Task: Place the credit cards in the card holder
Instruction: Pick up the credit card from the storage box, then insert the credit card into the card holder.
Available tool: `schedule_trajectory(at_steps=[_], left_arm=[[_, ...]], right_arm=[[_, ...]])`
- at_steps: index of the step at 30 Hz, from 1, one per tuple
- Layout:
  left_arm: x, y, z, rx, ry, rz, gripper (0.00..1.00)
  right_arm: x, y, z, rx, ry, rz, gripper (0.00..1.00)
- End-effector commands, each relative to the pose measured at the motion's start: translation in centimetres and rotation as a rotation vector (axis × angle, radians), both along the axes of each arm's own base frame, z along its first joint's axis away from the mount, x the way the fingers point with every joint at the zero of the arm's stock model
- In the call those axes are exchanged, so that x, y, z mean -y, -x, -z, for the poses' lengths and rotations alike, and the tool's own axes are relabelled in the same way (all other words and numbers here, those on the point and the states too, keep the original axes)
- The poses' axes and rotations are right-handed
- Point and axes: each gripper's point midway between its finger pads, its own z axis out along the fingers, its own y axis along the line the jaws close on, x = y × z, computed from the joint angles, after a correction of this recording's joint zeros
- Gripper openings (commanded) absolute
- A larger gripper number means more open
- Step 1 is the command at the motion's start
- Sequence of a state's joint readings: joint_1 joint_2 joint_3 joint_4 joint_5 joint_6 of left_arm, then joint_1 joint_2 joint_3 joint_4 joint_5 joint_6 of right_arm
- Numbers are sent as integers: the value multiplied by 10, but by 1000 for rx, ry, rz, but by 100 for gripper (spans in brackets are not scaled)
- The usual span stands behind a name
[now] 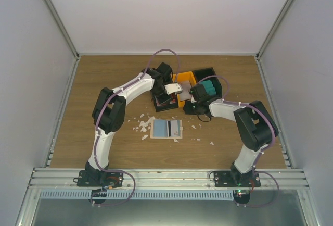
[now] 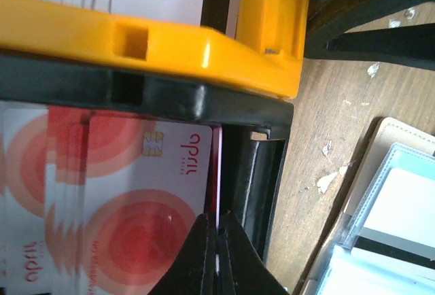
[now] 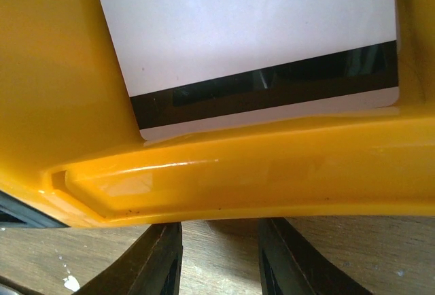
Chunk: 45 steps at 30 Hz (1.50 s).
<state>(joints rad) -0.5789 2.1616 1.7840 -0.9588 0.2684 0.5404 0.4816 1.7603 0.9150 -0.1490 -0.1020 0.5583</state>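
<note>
The beige card holder (image 1: 166,128) lies open on the table; its corner shows in the left wrist view (image 2: 391,234). My left gripper (image 2: 219,240) is shut on a thin pale credit card (image 2: 219,172), seen edge-on, over the front black bin (image 2: 258,172) that holds red-and-white cards (image 2: 102,200). In the top view the left gripper (image 1: 171,91) holds that card (image 1: 174,87) above the black bin (image 1: 165,104). My right gripper (image 3: 217,261) is open and empty just in front of the orange bin's wall (image 3: 238,172). A pale card with a black stripe (image 3: 258,50) lies in that bin.
The orange bin (image 1: 184,86) joins the black bins; the back black bin (image 1: 212,75) holds teal cards (image 1: 208,87). Small white scraps (image 1: 141,124) lie on the wooden table left and right of the holder. Grey walls enclose the table.
</note>
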Motion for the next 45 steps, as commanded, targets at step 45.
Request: schedule_trajectory(at_steps=[45], left_arm=[[-71, 112, -290, -573, 1206, -471, 0]], right_arm=[[-113, 95, -293, 249, -1012, -490, 51]])
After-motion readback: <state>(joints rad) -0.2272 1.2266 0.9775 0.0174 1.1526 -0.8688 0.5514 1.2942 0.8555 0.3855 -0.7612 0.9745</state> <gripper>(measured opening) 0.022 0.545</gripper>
